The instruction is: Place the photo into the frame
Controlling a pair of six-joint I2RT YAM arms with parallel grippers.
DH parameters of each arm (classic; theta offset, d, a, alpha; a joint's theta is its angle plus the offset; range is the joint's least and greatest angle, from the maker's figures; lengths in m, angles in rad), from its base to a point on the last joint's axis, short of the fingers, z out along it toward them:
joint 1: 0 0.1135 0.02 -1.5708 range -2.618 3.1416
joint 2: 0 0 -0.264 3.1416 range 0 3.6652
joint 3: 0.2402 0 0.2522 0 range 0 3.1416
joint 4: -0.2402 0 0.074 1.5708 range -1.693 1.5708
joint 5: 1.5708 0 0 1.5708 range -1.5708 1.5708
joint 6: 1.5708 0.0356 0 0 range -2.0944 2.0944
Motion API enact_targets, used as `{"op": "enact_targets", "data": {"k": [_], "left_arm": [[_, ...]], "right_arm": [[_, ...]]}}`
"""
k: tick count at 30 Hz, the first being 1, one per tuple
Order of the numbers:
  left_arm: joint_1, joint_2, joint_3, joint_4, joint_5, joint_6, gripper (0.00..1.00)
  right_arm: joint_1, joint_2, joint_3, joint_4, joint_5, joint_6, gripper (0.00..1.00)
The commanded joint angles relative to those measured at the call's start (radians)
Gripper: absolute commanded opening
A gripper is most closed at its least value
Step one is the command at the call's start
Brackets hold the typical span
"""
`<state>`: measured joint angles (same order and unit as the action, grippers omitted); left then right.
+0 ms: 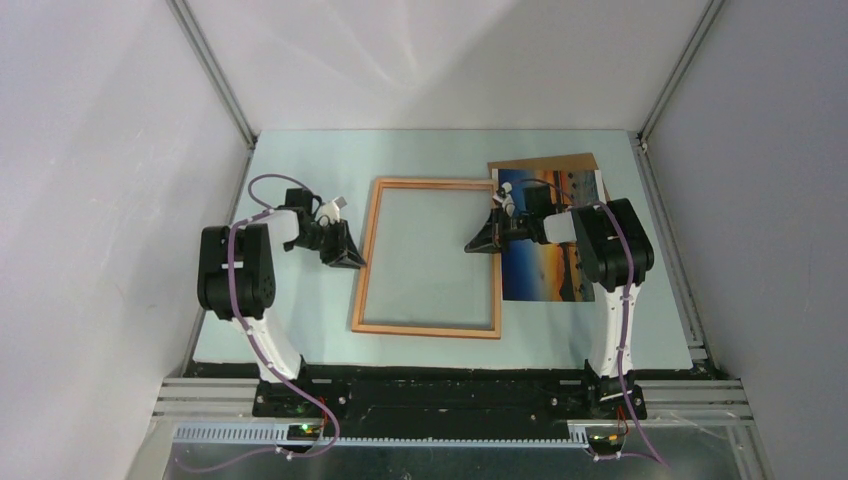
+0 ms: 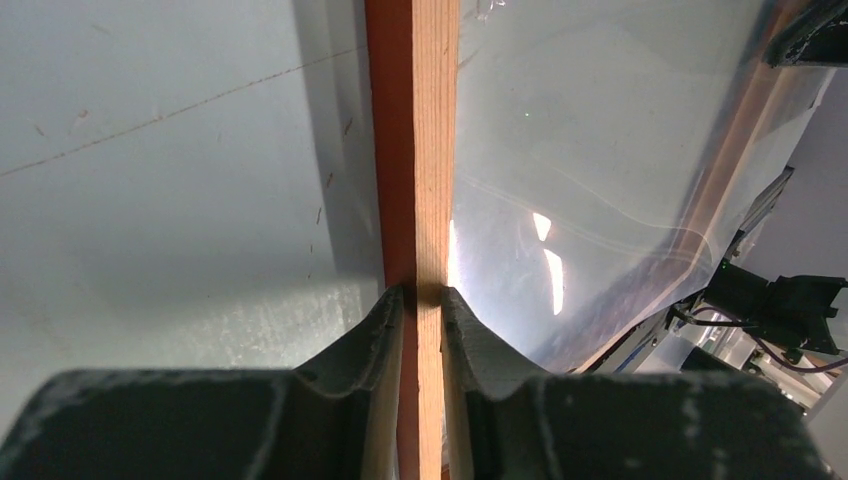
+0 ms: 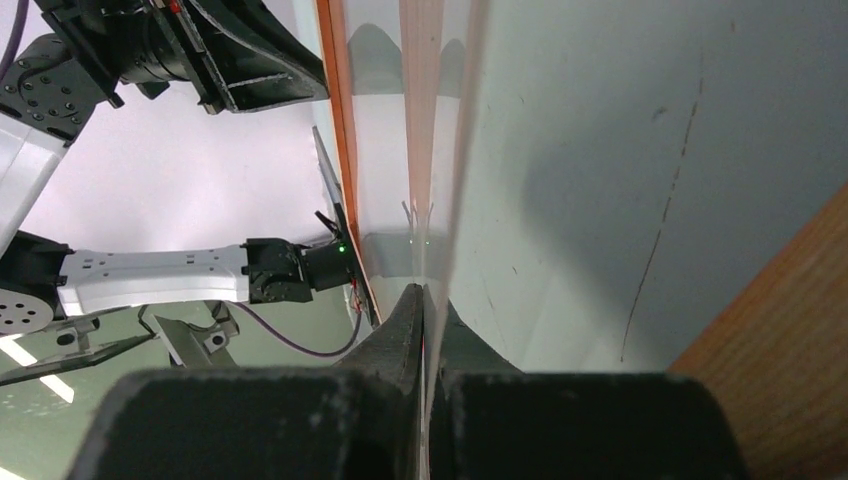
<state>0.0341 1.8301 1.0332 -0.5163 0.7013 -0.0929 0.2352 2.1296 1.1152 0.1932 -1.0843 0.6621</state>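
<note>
Though hidden from above, left fingers (image 2: 372,340) pinch frame (image 2: 415,150) rail

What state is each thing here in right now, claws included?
frame: on the table, no photo inside.
photo: face up beside the frame, partly on the backing board.
backing board: lying under the photo's far end.
left claw: shut on the frame's left rail.
right claw: shut on a thin clear edge, seemingly the pane.
</note>
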Motion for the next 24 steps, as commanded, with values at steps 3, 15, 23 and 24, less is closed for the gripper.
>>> {"op": "enact_targets", "data": {"k": [3, 15, 23, 24], "left_arm": [[-0.004, -0.046, -0.011, -0.035, -0.006, 0.043, 0.24], [-0.005, -0.094, -0.036, -0.1, -0.029, 0.104, 0.29], [-0.004, -0.134, -0.054, -0.133, -0.035, 0.138, 0.32], [-0.003, -0.138, -0.055, -0.137, -0.039, 0.138, 0.33]], "right_arm": [[0.03, -0.033, 0.07, -0.103, 0.015, -0.098, 0.0], [0.053, -0.014, 0.133, -0.188, 0.048, -0.168, 0.0], [0.076, 0.011, 0.169, -0.247, 0.055, -0.196, 0.0], [0.078, 0.014, 0.171, -0.249, 0.055, -0.198, 0.0]]}}
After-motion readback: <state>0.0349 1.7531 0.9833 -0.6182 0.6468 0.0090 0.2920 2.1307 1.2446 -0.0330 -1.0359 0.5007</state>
